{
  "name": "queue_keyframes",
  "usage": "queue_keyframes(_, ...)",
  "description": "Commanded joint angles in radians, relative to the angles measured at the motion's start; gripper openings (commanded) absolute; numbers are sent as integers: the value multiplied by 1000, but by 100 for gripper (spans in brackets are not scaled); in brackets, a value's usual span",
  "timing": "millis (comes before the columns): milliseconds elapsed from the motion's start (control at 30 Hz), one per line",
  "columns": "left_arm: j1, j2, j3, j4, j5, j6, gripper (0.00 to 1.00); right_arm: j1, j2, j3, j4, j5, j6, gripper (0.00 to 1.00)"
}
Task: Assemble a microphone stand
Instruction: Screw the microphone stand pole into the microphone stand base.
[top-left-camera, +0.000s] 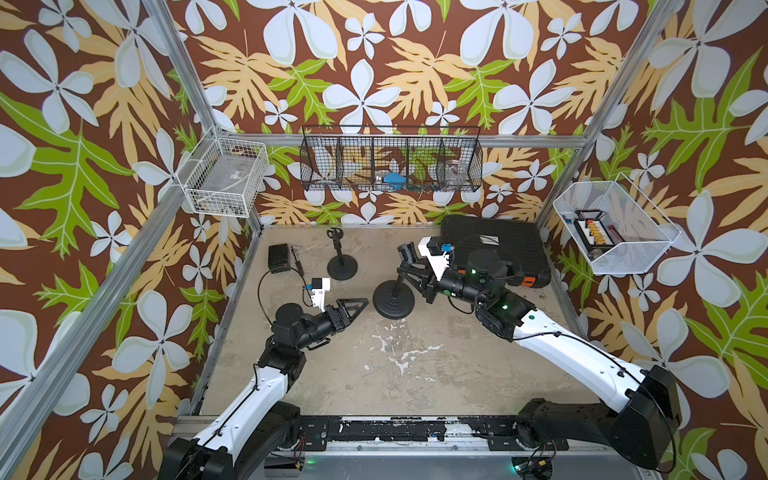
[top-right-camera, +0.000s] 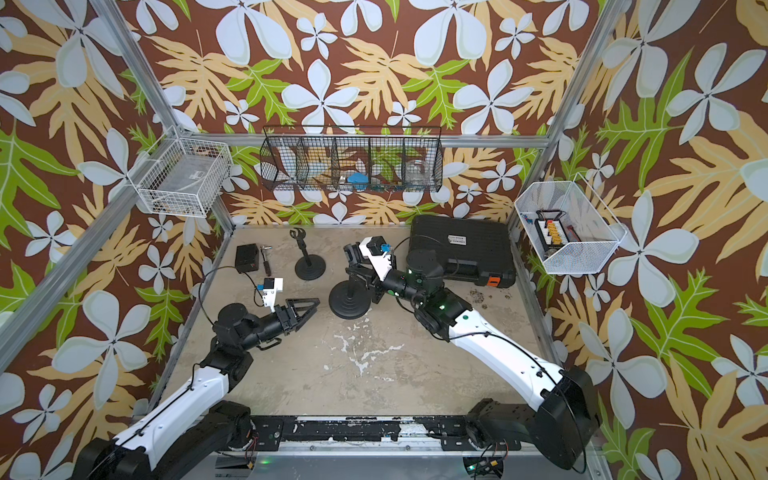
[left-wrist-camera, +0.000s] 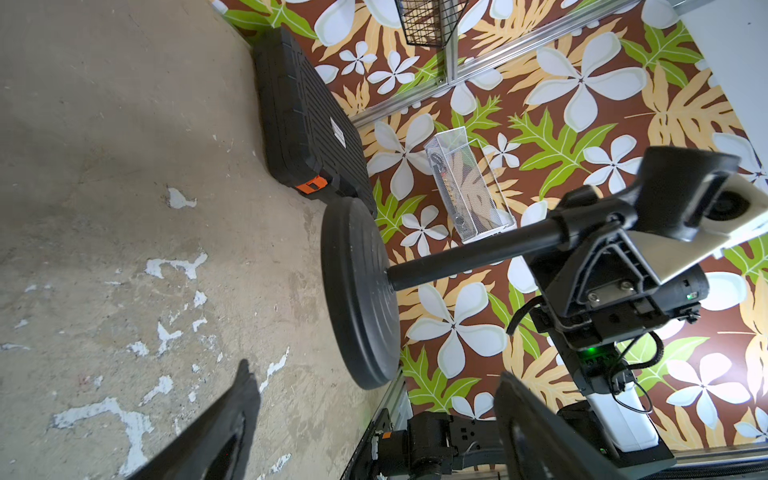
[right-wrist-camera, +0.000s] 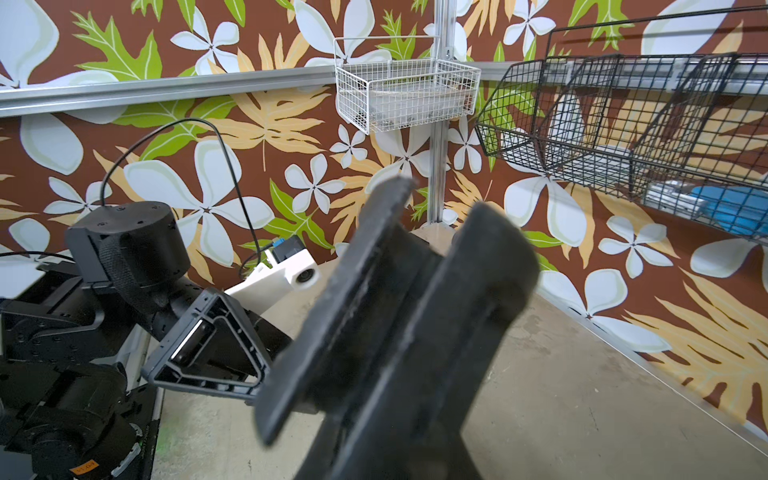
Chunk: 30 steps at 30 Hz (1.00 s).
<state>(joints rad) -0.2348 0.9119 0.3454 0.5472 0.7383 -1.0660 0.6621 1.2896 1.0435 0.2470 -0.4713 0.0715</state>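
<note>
A black microphone stand is held in the air, its round base (top-left-camera: 394, 299) (top-right-camera: 348, 300) over mid-table. Its pole (left-wrist-camera: 469, 253) rises to a black clip (left-wrist-camera: 673, 187) (top-left-camera: 405, 252). My right gripper (top-left-camera: 409, 272) (top-right-camera: 359, 276) (right-wrist-camera: 436, 232) is shut on the top of the pole, just under the clip. In the right wrist view the dark part sits between the near-closed fingers (right-wrist-camera: 374, 257). My left gripper (top-left-camera: 353, 305) (top-right-camera: 305, 309) (left-wrist-camera: 374, 399) is raised, just left of the base. It is open, with nothing between its fingers. A second, complete stand (top-left-camera: 342, 266) (top-right-camera: 309, 266) stands at the back.
A small black box (top-left-camera: 279, 257) with a cable and a small plug (top-left-camera: 297, 255) lie back left. A black tool case (top-left-camera: 496, 245) (left-wrist-camera: 307, 120) occupies the back right. Wire baskets (top-left-camera: 390, 162) (top-left-camera: 226, 176) (top-left-camera: 615, 226) hang on the walls.
</note>
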Motion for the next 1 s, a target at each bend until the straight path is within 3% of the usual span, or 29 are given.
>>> queue_keyframes(0, 0, 22, 15, 22, 36, 9, 88, 11, 6, 15, 86, -19, 7, 0)
queue_keyframes(567, -26, 80, 3, 139, 55, -75, 75, 72, 66, 55, 161, -24, -2, 0)
queue_keyframes(967, -28, 87, 7, 192, 33, -127, 53, 88, 66, 25, 225, -8, 8, 0)
